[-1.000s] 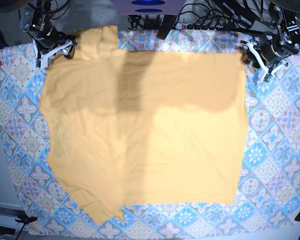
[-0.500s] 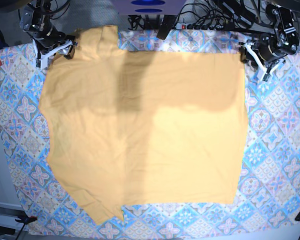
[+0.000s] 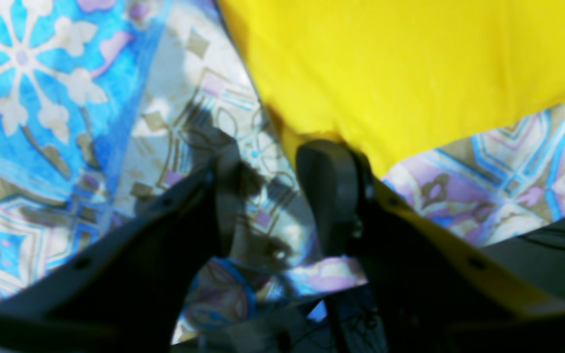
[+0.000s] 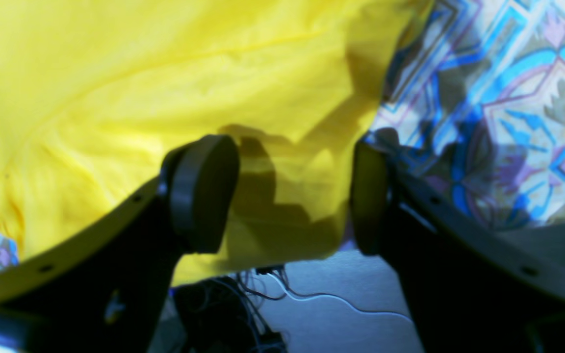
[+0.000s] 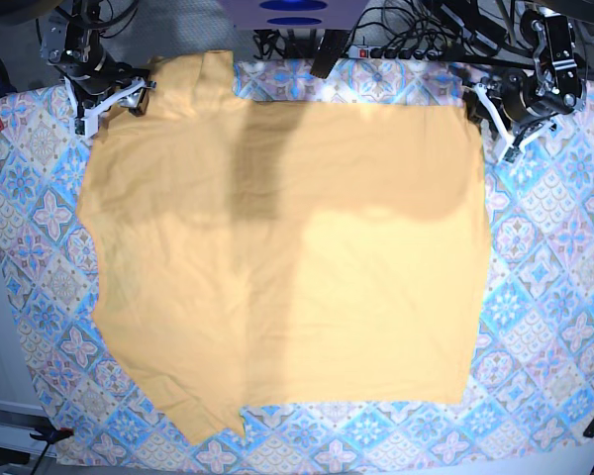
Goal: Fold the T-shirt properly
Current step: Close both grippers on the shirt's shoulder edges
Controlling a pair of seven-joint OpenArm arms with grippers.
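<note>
Patterned tablecloth, possibly grey floor

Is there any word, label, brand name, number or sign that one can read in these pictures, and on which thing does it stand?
There is none to read.
T-shirt: plain, no print or visible label.
Tablecloth: only a diamond pattern, no letters.
Left gripper and right gripper: no marking shows on them.
Power strip at the table's far edge: too small to read.
</note>
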